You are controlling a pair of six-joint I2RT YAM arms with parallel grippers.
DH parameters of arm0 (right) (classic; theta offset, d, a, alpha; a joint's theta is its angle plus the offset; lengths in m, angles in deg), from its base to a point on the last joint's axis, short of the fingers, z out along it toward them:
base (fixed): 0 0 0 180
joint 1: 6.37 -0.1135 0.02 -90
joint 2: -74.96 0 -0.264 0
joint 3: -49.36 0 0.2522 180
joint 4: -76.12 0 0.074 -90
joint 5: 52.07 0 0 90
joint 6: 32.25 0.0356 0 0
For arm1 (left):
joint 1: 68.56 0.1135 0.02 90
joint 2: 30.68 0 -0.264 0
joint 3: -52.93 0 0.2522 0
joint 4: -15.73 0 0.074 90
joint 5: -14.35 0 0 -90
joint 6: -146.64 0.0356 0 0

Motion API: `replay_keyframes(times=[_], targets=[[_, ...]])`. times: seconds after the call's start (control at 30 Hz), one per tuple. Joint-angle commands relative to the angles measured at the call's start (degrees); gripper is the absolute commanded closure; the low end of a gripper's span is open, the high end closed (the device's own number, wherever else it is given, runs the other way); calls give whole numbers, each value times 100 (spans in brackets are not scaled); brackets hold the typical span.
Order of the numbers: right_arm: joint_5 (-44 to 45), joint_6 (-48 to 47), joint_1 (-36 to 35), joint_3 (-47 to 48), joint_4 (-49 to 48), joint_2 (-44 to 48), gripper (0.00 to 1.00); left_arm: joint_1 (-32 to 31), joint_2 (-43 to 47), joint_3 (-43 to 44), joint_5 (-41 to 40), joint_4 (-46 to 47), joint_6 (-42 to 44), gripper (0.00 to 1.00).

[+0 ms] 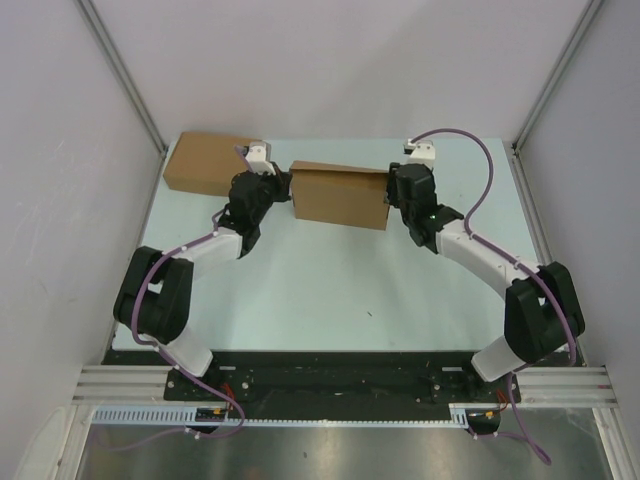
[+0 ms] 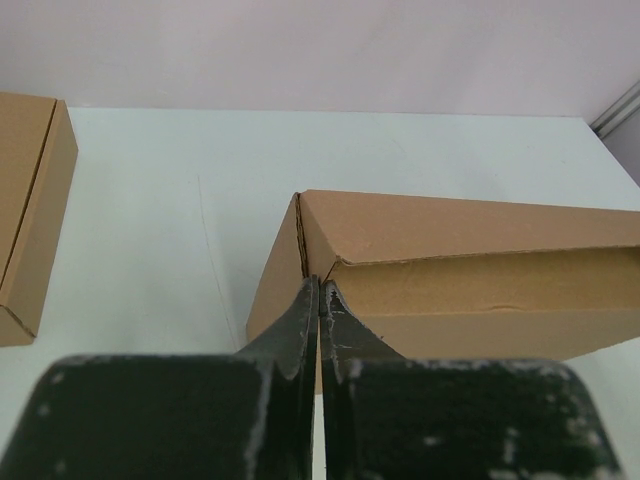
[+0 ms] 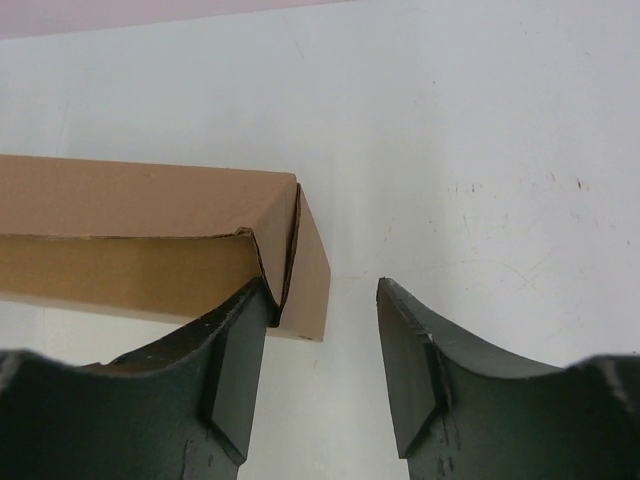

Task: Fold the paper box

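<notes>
Paper box point(image 1: 340, 197): likely light, stiff, crushable; take by end flaps. Left hand point(image 2: 318, 290) closed tight at corner; right hand point(image 3: 323, 288) half-open, empty.

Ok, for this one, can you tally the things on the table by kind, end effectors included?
Brown cardboard boxes: 2 (the paper box mid-table, the other box at the far left)
End effectors: 2 (left end effector shut, right end effector open)
Total: 4
</notes>
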Motion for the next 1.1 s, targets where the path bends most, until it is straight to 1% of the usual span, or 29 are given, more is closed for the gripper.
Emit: replay_keyframes(times=[0.0,0.2,0.37,0.5,0.67,0.7,0.77,0.8,0.83,0.87,0.9,0.93,0.97,1.0,1.07], targets=[[-75,-130,-113,-71,343,422,46,-41,-81,-10,-81,-556,-28,100],[-110,-139,-130,-71,317,563,46,-41,-99,25,-116,-600,-28,100],[-347,-139,-130,-79,299,677,46,-41,-99,34,-133,-644,-54,100],[-645,-139,-122,-150,229,1019,46,-41,-90,60,-142,-662,-54,100],[-725,-165,-122,-150,229,1433,46,-41,-90,95,-151,-688,-45,100],[-716,-156,-113,-150,37,1459,46,-41,-90,95,-160,-688,-37,100],[-673,-95,-78,-150,-43,1495,48,-41,-99,95,-177,-688,-28,100],[-690,-43,-8,-132,-157,1486,50,-41,-99,95,-186,-697,-28,100],[-716,1,45,-132,-210,1451,60,-41,-90,95,-186,-697,-28,100],[-786,167,98,-123,-254,1355,68,-41,-82,87,-186,-706,-28,100],[-952,247,159,-106,-359,1302,77,-41,-90,95,-195,-706,-28,100],[-1049,335,281,-88,-412,1232,92,-41,-90,95,-195,-706,-28,100],[-1129,458,326,-79,-465,1153,97,-41,-99,95,-195,-714,-36,100],[-1330,676,379,-79,-579,1021,100,-41,-99,95,-178,-706,-36,100],[-1515,897,511,-79,-711,898,100,-41,-116,104,-160,-697,-45,100]])
